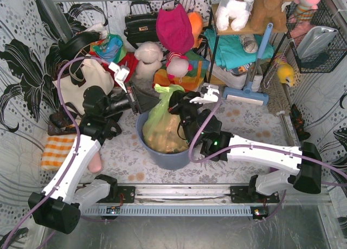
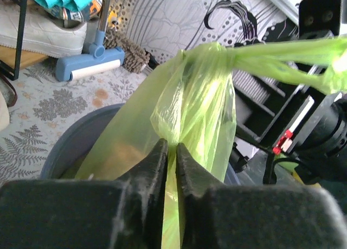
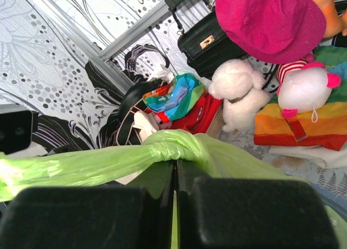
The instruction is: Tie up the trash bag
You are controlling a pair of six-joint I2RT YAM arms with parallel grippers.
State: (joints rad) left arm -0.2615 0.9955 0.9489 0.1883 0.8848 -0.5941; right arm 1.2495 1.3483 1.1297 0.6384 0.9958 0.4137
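The light-green trash bag (image 1: 162,121) stands in the blue-grey bin (image 1: 171,158), with tan paper showing through. Its top is gathered into a knot (image 3: 181,145), which also shows in the left wrist view (image 2: 217,53), with a twisted tail (image 3: 65,167) stretching sideways from it. My left gripper (image 1: 142,101) is at the bag's upper left. In the left wrist view it (image 2: 171,151) is shut on a fold of the bag below the knot. My right gripper (image 1: 181,105) is at the bag's upper right. In the right wrist view it (image 3: 175,170) is shut on green plastic right under the knot.
Behind the bin lie plush toys (image 1: 147,59), a magenta hat (image 1: 174,27), a black handbag (image 1: 140,25) and a cream tote bag (image 1: 87,83). A shelf rack (image 1: 244,48) and a blue lint roller (image 1: 246,91) stand back right. An orange checked cloth (image 1: 57,151) lies left.
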